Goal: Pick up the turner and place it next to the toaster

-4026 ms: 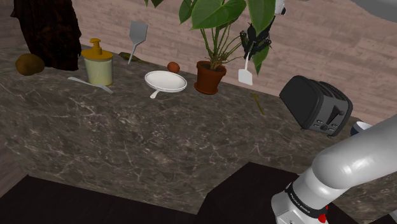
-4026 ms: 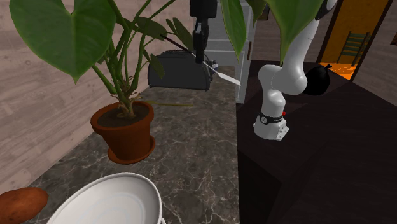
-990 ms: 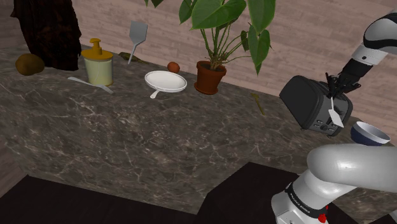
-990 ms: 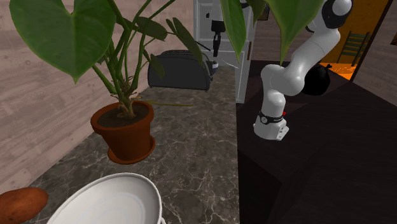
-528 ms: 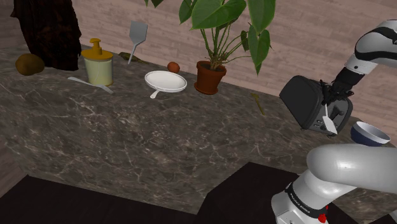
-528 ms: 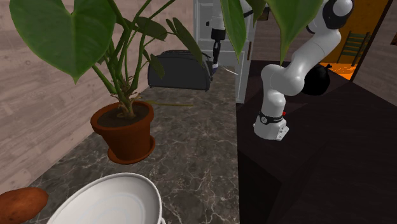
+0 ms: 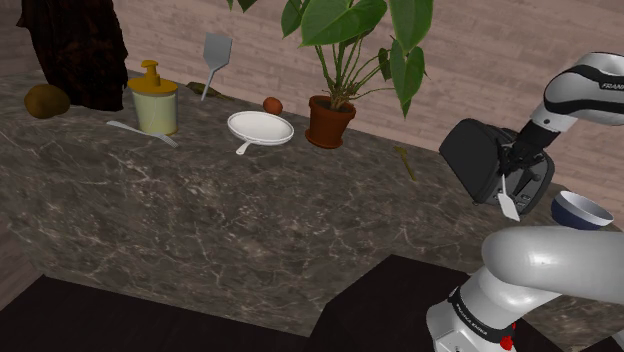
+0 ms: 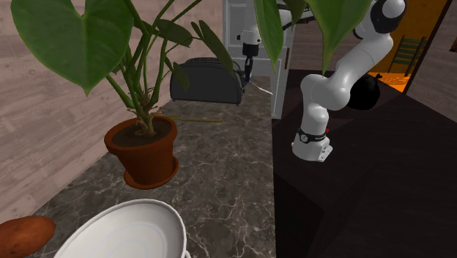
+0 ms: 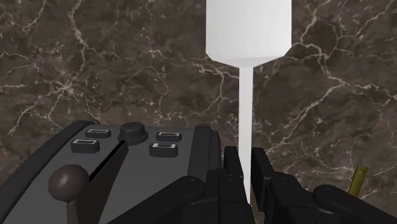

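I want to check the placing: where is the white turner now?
At the shoulder view's right: the white turner hangs blade down in the tool, beside the button end of the black toaster, above the counter.

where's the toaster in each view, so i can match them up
Shoulder view: toaster at the right, beside the blue bowl.
Second exterior view: toaster upper middle, beyond the potted plant.
Wrist view: toaster, lever and buttons facing the camera, right beside the gripper.
Shared landmark: the white turner hanging next to it.
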